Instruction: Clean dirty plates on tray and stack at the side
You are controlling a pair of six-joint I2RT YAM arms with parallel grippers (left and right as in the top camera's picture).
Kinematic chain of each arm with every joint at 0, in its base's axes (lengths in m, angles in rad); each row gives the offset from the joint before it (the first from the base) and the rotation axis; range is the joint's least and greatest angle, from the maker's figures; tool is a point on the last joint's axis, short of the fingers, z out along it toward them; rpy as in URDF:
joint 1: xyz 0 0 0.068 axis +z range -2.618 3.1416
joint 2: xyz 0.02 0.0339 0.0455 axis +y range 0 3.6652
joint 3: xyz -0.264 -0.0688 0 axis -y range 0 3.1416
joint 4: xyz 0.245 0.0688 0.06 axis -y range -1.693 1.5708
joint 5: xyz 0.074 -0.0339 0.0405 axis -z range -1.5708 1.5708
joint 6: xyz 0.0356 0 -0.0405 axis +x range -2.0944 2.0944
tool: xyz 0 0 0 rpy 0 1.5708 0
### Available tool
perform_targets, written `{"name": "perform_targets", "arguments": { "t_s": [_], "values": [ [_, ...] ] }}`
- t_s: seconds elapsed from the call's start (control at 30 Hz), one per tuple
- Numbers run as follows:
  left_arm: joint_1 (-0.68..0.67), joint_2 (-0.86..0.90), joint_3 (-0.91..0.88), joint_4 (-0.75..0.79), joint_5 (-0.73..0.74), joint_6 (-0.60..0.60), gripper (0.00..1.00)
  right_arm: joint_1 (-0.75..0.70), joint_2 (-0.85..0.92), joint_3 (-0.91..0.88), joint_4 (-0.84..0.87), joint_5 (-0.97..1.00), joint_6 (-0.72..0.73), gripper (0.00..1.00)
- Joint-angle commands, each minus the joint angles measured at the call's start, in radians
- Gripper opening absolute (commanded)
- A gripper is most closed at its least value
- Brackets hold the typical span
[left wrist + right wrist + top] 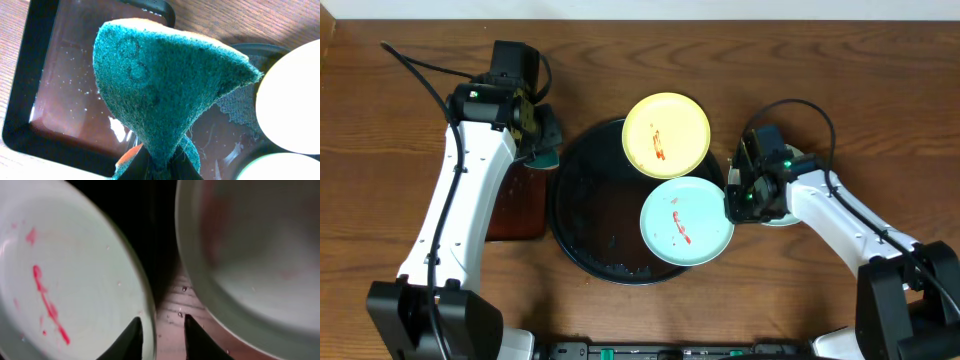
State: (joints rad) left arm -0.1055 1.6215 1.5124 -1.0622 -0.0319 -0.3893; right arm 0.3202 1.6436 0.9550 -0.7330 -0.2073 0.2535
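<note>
- Right claw (733,201): fingers apart, nothing held. In the wrist view the claw (161,330) hangs low over the wet table (172,307), with one finger in the gap between two plates.
- Blue-green plate (686,222): lies flat at the lower right of the round tray (592,200), overhanging its rim. It has red sauce streaks near its middle. Its right edge is between the right claw's fingers. The wrist view cannot settle whether they touch or are just beside each other.
- Third plate (250,245): pale with faint pinkish marks, on the far side of the same gap. It appears to sit off the tray and is mostly hidden under the right arm from overhead.
- Yellow plate (666,135): at the upper right of the tray, over the rim, with a red smear at its centre. It overlaps or touches the blue-green plate's top edge.
- Left claw (538,135): clamped on a green sponge (160,85), which is pinched across its middle. It is held over the boundary between the rectangular tray (20,75) and the round tray, well apart from both smeared plates.
- Key relation: the blue-green plate lies directly tray-ward of the right claw, rim-on. Being round, it has no long axis, so only the rim's tangent matters. The right arm is much the nearer.
- Judgement: the next move is probably a rim pinch by the right claw, closing on the rim already between its fingers. The sponge arm must cross the tray.
- Risk: the wet rim may slip, or the neighbouring plate may get nudged.
</note>
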Motion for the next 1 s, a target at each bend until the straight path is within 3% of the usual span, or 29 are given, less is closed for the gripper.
{"name": "perform_targets", "arguments": {
  "t_s": [0.0, 0.17, 0.53, 0.97],
  "values": [
    [0.004, 0.006, -0.005, 0.002, -0.005, 0.002, 0.08, 0.009, -0.009, -0.027, 0.02, 0.012, 0.02, 0.17],
    [0.004, 0.006, -0.005, 0.002, -0.005, 0.002, 0.08, 0.009, -0.009, -0.027, 0.022, 0.012, 0.02, 0.01],
    [0.004, 0.006, -0.005, 0.002, -0.005, 0.002, 0.07, 0.054, -0.017, 0.077, -0.06, -0.098, 0.031, 0.01],
    [0.004, 0.006, -0.005, 0.003, -0.005, 0.002, 0.08, 0.285, 0.06, 0.119, 0.194, 0.042, 0.427, 0.01]
  ]
}}
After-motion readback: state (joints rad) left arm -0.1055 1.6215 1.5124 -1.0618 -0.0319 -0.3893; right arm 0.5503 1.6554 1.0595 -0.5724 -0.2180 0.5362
